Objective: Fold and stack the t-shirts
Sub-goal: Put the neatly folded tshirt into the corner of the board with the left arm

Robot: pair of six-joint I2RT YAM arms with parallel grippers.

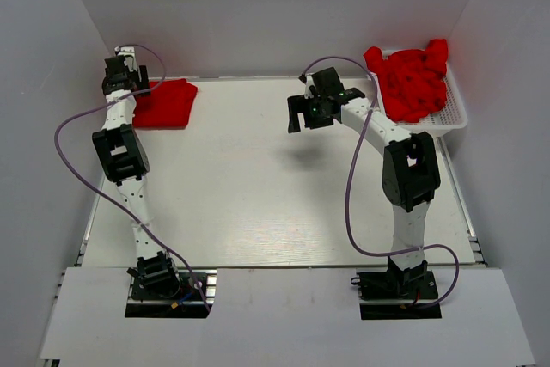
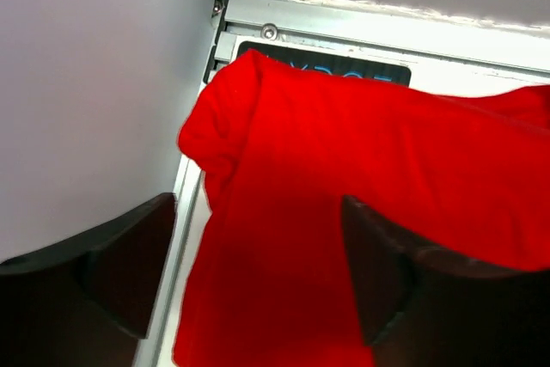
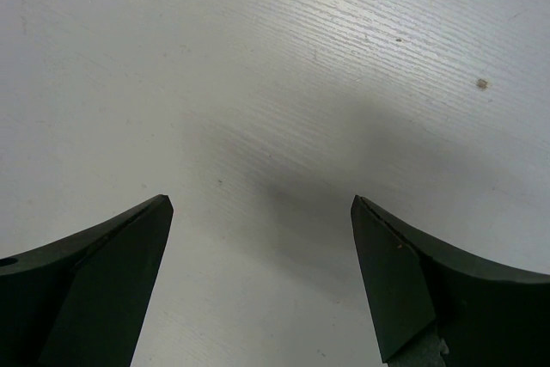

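A folded red t-shirt (image 1: 168,102) lies at the table's far left corner; it fills the left wrist view (image 2: 344,143). My left gripper (image 1: 123,83) hovers over its left edge, next to the side wall, open and empty (image 2: 258,212), with the cloth showing between the jaws. A heap of crumpled red t-shirts (image 1: 417,83) fills the white basket (image 1: 455,118) at the far right. My right gripper (image 1: 308,118) hangs above bare table left of the basket, open and empty (image 3: 260,204).
White walls close in the table on the left, back and right. A metal rail (image 2: 284,27) runs along the table's far edge behind the folded shirt. Purple cables loop off both arms.
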